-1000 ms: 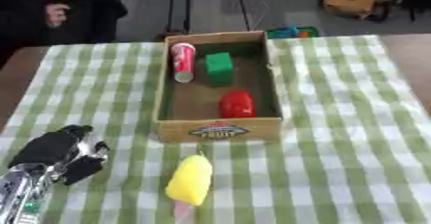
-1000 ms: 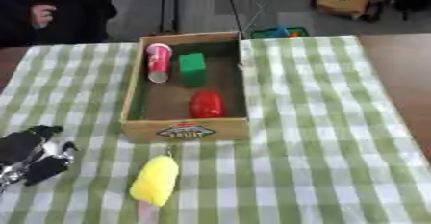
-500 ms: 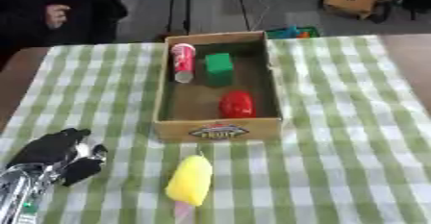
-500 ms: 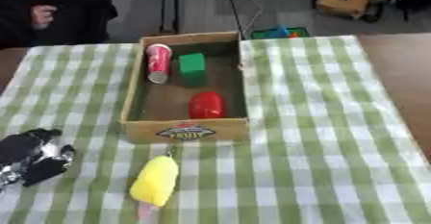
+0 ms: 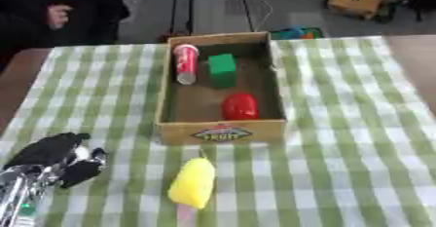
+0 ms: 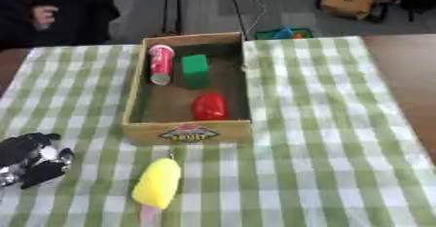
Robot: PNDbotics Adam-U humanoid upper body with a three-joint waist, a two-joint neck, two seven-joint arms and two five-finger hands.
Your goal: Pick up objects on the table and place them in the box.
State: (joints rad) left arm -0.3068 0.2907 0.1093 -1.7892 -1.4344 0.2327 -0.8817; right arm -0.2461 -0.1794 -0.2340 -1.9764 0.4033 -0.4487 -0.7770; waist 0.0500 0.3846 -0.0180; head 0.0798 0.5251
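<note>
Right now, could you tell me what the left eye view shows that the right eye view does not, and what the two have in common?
Only the left eye view shows the silver forearm behind the left hand, down to the lower left corner. Only the right eye view shows a wider strip of bare brown table past the cloth's right edge. Both show the cardboard box holding a red can, a green block and a red object, the yellow object on the checked cloth just in front of the box, and the curled left hand holding nothing.

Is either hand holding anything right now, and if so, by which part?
Nothing is held. The left hand rests at the lower left with fingers curled and nothing in them, apart from the yellow popsicle on the cloth. The right hand is not in view.
</note>
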